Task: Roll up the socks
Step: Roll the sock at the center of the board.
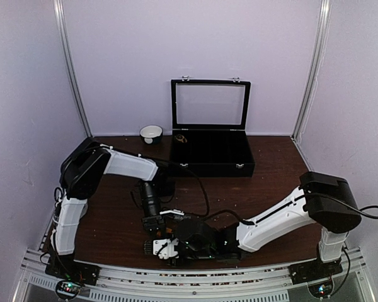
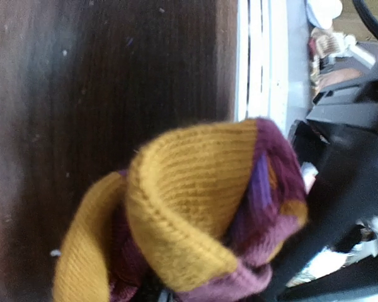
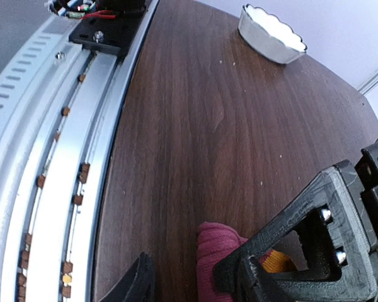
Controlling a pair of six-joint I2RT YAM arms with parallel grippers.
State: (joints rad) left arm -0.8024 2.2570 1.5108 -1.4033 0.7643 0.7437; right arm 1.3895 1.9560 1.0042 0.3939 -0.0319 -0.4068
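A magenta sock bundle point(image 2: 195, 207) with a mustard-orange toe and purple stripes fills the lower left wrist view, bunched up right at my left gripper, whose fingers are hidden behind it. From above, my left gripper point(image 1: 154, 228) points down at the table's near edge, where the arms hide the socks. My right gripper point(image 3: 189, 277) meets it there point(image 1: 176, 245). Its jaws straddle the magenta sock end point(image 3: 217, 258): the right finger point(image 3: 283, 251) lies against the fabric, and the left fingertip point(image 3: 137, 280) stands apart from it.
A black case point(image 1: 211, 157) with its glass lid raised stands at the back centre. A small white scalloped bowl point(image 1: 151, 133) sits to its left, also in the right wrist view point(image 3: 271, 34). The metal rail point(image 3: 57, 157) runs along the table's near edge beside the grippers.
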